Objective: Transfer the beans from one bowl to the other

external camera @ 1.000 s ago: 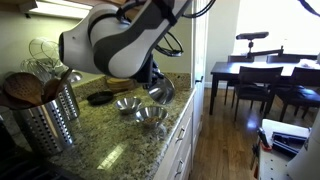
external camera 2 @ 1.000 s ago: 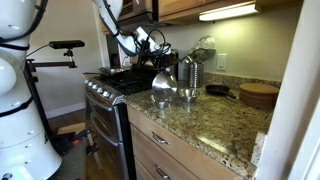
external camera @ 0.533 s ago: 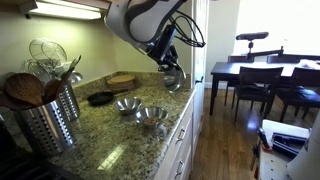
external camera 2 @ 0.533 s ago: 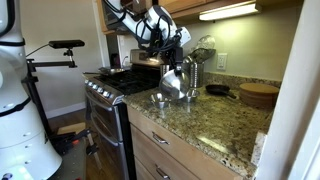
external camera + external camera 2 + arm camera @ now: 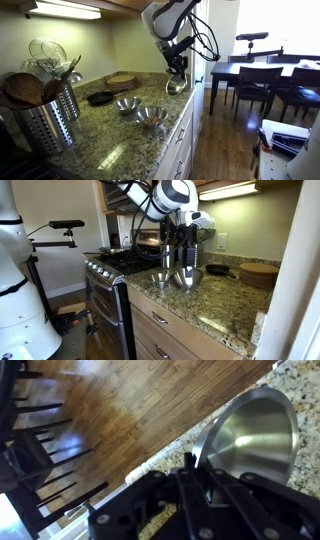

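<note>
My gripper (image 5: 177,72) is shut on the rim of a shiny steel bowl (image 5: 177,85) and holds it tilted above the granite counter (image 5: 120,140), near its far edge. In the wrist view the fingers (image 5: 197,468) pinch the thin rim of this bowl (image 5: 250,432), and its inside looks bare, with no beans showing. Two more steel bowls (image 5: 126,104) (image 5: 150,116) stand on the counter, apart from the gripper. In an exterior view the gripper (image 5: 185,262) hangs over the held bowl (image 5: 187,278), with another bowl (image 5: 160,279) beside it.
A flat black dish (image 5: 100,98) and a round wooden board (image 5: 122,80) lie at the back of the counter. A metal utensil holder (image 5: 48,112) stands in the foreground. A stove (image 5: 110,265) adjoins the counter. Wooden floor (image 5: 110,410) and a dining table (image 5: 250,72) lie beyond the edge.
The arm has swung away from the two standing bowls, carrying the held bowl along the counter toward its far edge.
</note>
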